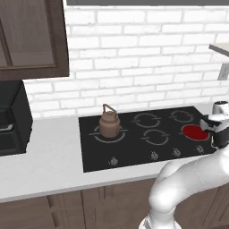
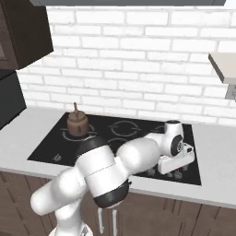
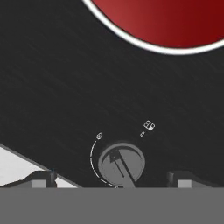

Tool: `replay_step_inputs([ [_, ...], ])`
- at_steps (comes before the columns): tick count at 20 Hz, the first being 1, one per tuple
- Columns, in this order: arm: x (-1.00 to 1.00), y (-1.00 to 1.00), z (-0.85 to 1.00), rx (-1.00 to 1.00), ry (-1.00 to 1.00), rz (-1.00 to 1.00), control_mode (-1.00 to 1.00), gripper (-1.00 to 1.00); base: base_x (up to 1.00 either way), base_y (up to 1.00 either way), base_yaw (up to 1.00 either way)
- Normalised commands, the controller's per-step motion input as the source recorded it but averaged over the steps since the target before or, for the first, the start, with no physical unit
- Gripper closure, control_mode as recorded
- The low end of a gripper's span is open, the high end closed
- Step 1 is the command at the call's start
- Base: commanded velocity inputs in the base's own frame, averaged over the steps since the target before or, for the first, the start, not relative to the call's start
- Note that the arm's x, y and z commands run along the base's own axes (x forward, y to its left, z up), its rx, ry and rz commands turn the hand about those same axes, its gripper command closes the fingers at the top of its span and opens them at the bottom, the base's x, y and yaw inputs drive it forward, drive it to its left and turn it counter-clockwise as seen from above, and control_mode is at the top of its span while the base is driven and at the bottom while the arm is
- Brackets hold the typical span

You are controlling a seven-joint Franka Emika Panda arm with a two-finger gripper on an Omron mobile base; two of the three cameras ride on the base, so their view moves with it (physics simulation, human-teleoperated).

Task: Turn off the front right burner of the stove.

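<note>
The stove [image 1: 134,154] is a black glass cooktop set into the white counter. Its front right burner [image 1: 195,132] glows bright red, and the edge of that red disc [image 3: 166,22] fills the top of the hand view. A small grey knob [image 3: 120,164] with a ridge and a dotted arc beside it lies just below my gripper [image 3: 113,180]. The gripper is open, with one dark fingertip [image 3: 41,179] on each side of the knob and well clear of it. The hand [image 1: 215,127] hangs over the stove's front right corner, low above the glass [image 2: 175,161].
A copper kettle [image 1: 109,123] stands on the left zone. A boxy black appliance [image 1: 13,118] sits on the counter at the left. A white brick wall runs behind, a dark cabinet [image 1: 31,36] hangs upper left, and a shelf edge [image 1: 221,49] juts in at the right.
</note>
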Motion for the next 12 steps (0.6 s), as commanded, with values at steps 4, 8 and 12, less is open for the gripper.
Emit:
replay_step_inputs([
  [4,0.00,-0.03,-0.12,-0.02,0.00,0.00,-1.00,-1.00,0.00,0.00,0.00],
  [8,0.00,0.00,-0.04,0.00,0.00,0.00,-1.00,-1.00,0.00,0.00,0.00],
  [12,0.00,0.00,-0.04,0.00,0.00,0.00,-1.00,-1.00,0.00,0.00,0.00],
])
